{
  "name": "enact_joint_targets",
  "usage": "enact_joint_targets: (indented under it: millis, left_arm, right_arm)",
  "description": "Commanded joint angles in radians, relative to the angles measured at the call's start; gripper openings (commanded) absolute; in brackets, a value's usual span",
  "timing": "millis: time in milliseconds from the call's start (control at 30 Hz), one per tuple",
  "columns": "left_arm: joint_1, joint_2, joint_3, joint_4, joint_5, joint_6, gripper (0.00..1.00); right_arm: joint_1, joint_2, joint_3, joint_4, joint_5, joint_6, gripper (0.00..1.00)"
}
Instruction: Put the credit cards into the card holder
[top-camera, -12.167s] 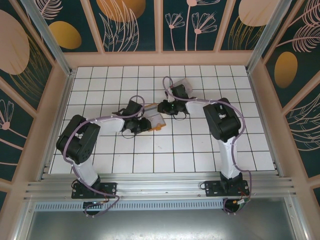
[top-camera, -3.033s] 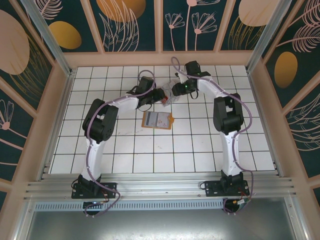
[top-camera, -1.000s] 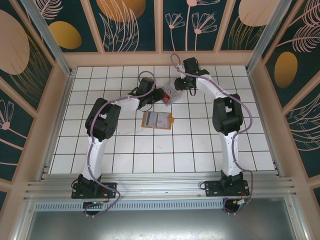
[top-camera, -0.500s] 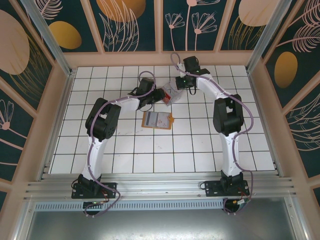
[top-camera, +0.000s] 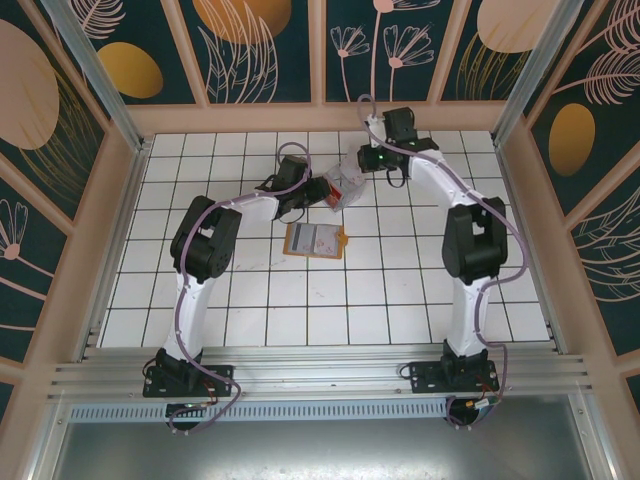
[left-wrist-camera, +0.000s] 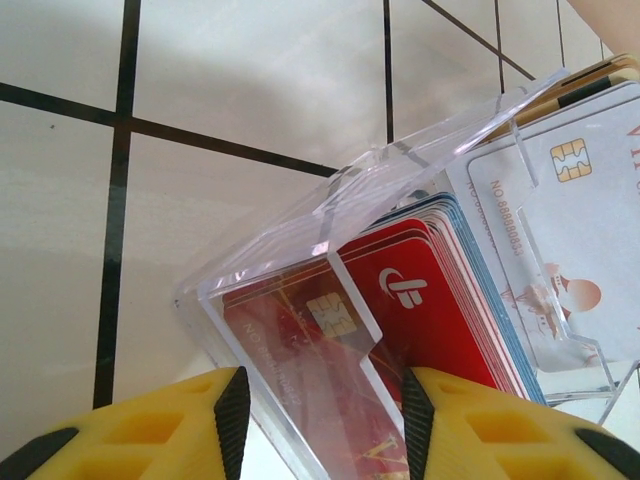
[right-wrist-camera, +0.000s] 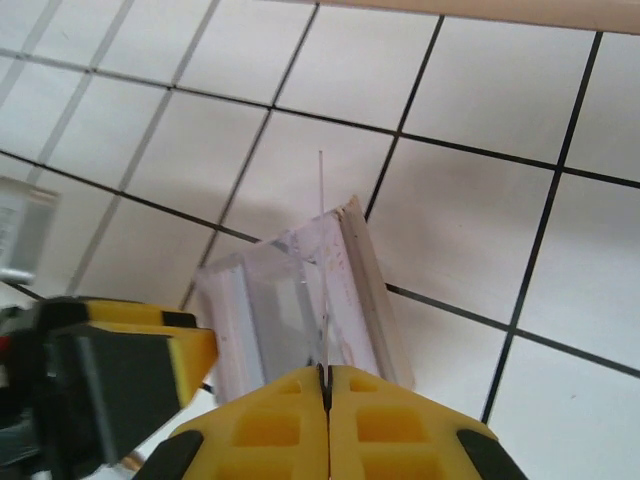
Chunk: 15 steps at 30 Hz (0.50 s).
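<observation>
**Operator:** Status of card transfer?

**Technician:** Early stage, by my judgement; the credit cards (left-wrist-camera: 400, 300) stand stacked inside the clear plastic box (left-wrist-camera: 290, 245), red ones in front, whitish ones behind; none is out of the box.

**Operator:** Gripper states?

**Technician:** Left gripper (left-wrist-camera: 320, 410): jaws spread to the box's width around its lower end, not gripping it; right gripper (right-wrist-camera: 325, 385): jaws pressed together on a thin clear edge, apparently the box's lid (right-wrist-camera: 300, 290), raised open.

**Operator:** Location of the receiver?

**Technician:** The card holder (top-camera: 316, 240) lies open and flat on the table (top-camera: 400, 290), apart from both grippers, nearer the arm bases than the box; whether a card already sits in it cannot be told from above.

**Operator:** Remaining work?

**Technician:** Practically all of it, as I judge: extract each card; carry it to the holder; seat it in a pocket.
</observation>
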<state>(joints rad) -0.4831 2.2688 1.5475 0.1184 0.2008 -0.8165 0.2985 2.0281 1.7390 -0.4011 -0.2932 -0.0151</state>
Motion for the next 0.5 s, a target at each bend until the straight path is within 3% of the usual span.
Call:
enact_joint_targets:
  millis: [0,233,467]
  left_arm:
    - [0.011,-0.076,-0.036,-0.094,-0.005,0.021,0.48]
    - [0.021,-0.290,-0.178,-0.126,-0.106,0.072,0.51]
    - [0.027,-0.478,-0.429,-0.126,-0.192,0.092,0.51]
  right_arm:
    - [-0.007,-0.135,-0.126,0.135,-0.136,0.111,0.06]
    - [0.018,-0.429,-0.653,0.547,-0.346,0.505,0.04]
    - [0.196,-0.537,-1.074,0.910,-0.206,0.864,0.01]
